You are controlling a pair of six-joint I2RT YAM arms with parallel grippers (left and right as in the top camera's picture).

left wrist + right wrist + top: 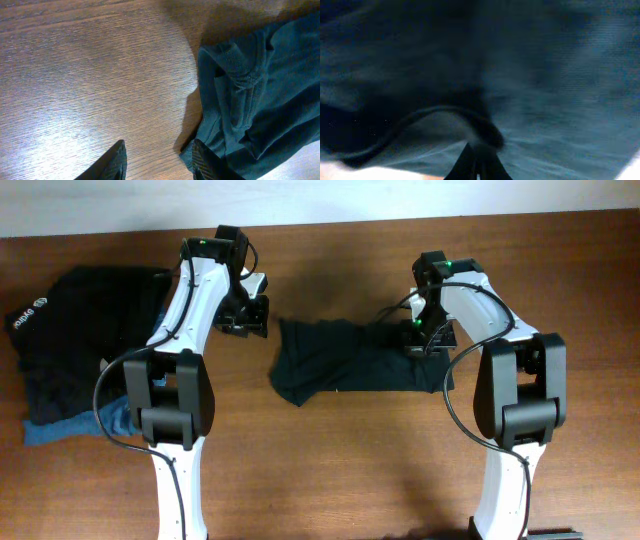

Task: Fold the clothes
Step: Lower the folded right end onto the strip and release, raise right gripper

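Wood grain ran across the whole table (330,470), which carried a pile of dark clothes (70,320) at its left edge, white lettering on top and a strip of blue denim (60,430) poking out underneath. Well apart from that pile, at the centre, lay the black shirt (340,360), bunched into a rough band rather than spread flat.

I judged the step to be smoothing and squaring this shirt before any fold. The next move called for the right gripper alone to shift the cloth.

The right gripper (420,345) sat at the shirt's right end. Its jaws were closed tip to tip, seemingly on a ridge of cloth, though blurred fabric filled its own view. The left gripper (159,162) hung part open and empty over bare wood just beside the ribbed collar (240,75). The shirt's sleeves and logo could not be made out.
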